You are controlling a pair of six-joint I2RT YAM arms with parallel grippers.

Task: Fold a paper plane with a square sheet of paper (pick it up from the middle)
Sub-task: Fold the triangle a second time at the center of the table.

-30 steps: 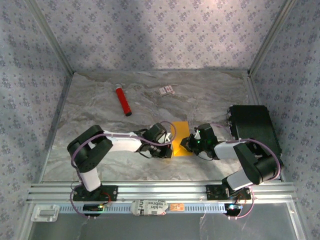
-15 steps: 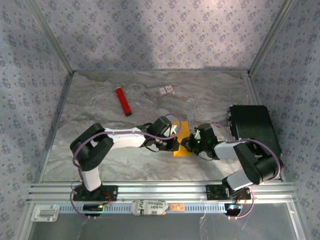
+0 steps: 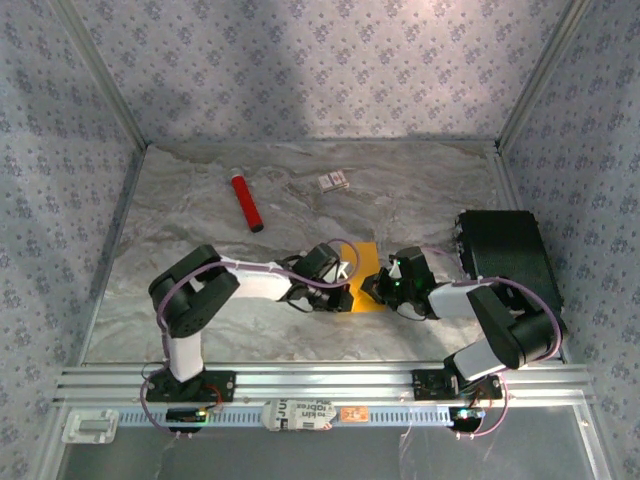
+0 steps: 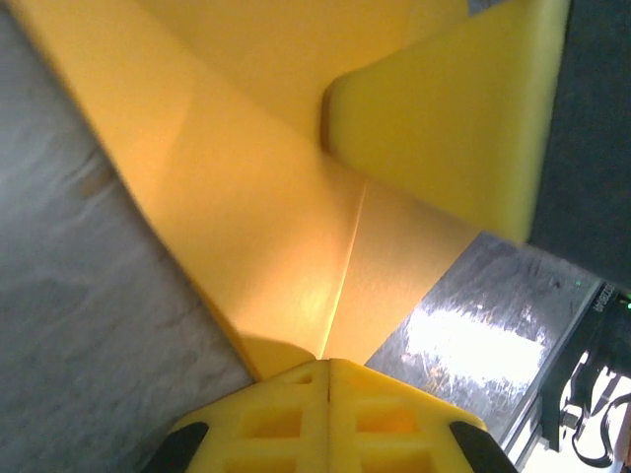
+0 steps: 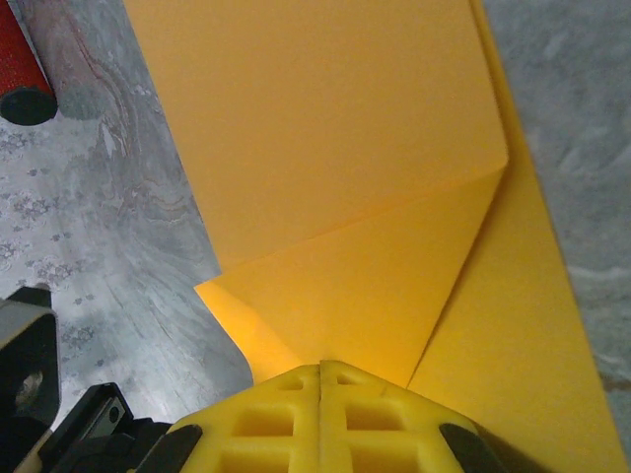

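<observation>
At table (image 3: 420, 190) centre | left gripper (image 4: 328, 363), right gripper (image 5: 320, 367) closed | sheet (image 5: 325, 148) folded

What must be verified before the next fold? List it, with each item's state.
1. Left gripper shut, tips at the square sheet of paper: ok.
2. Right gripper shut, tips at the sheet's folded corner: ok.
3. Sheet pinched rather than only pressed: cannot tell.
4. Diagonal crease formed: ok.
5. Red tube lying apart from the sheet: ok.
</observation>
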